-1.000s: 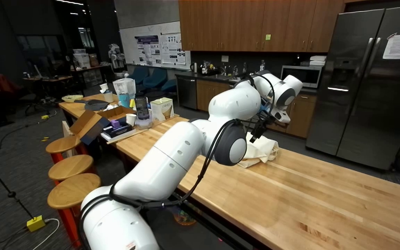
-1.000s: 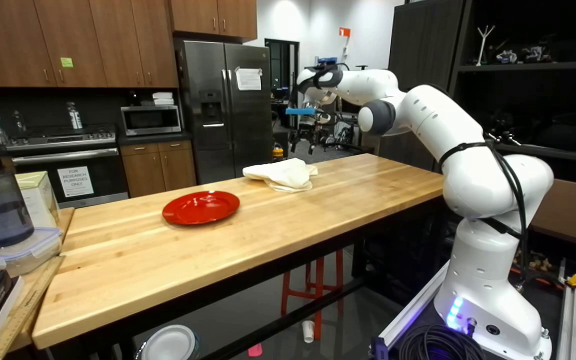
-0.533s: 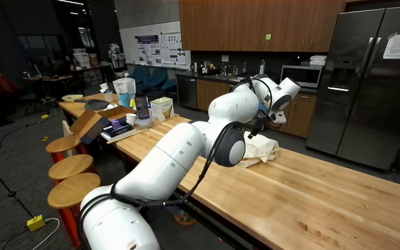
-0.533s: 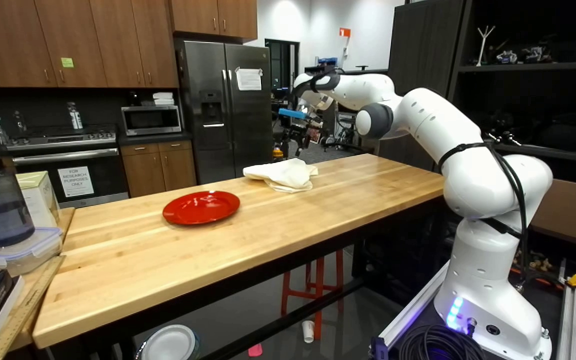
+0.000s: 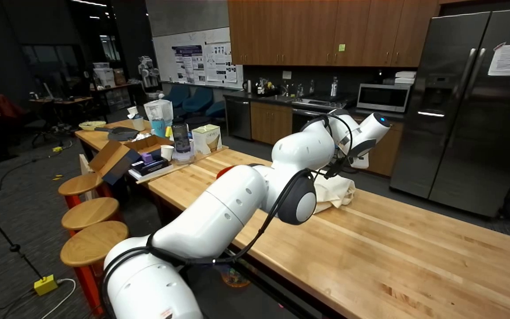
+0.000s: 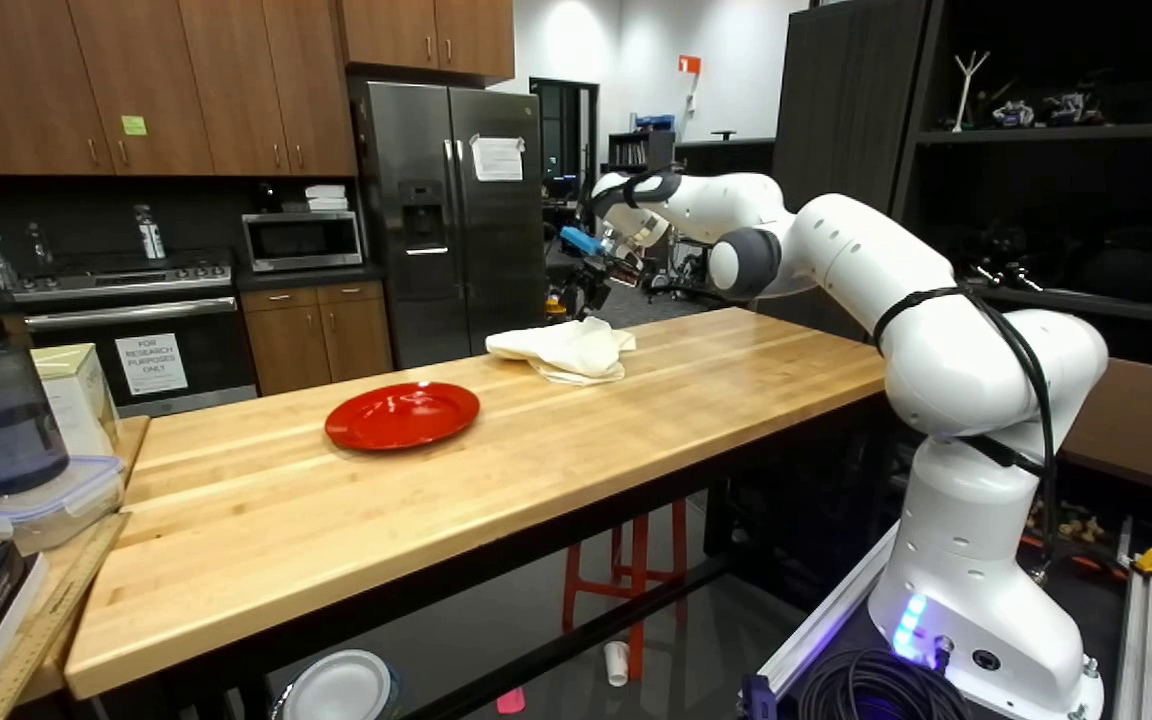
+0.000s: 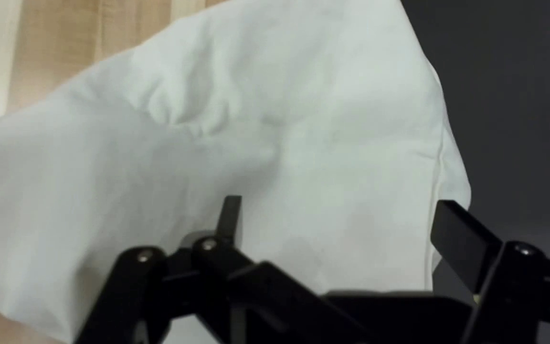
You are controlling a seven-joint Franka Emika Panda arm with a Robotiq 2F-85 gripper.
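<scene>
Cream cloth (image 7: 303,143) fills the wrist view, rumpled, a cluster of small creases towards its upper left! It lies on the wooden counter (image 6: 536,480), right along the far edge, dark ground showing past its border. And look at the pincer (image 7: 337,210): spread wide, poised close over the fabric, its two fingers (image 7: 463,243) well apart. One tip shows against the broad pale middle, the other lines up with the cloth's edge; whether either touches, I cannot tell from here. In an exterior view, the white arm (image 6: 886,260) stretches across from its base, wrist tilted, a blue piece (image 6: 581,240) showing beside it. There's a red plate (image 6: 402,415), flat on the counter, near the cloth but apart from it; in an exterior view just a red sliver (image 5: 225,172) peeps out behind the arm. Along at the plate's end, a dark-tinted jar (image 6: 1,420) stands on a lidded plastic container (image 6: 56,500), with a pale box (image 5: 206,138) just beside. And past the counter, along the kitchen side, the tall grey fridge (image 5: 467,115) and the microwave (image 5: 383,97) make up the backdrop.
</scene>
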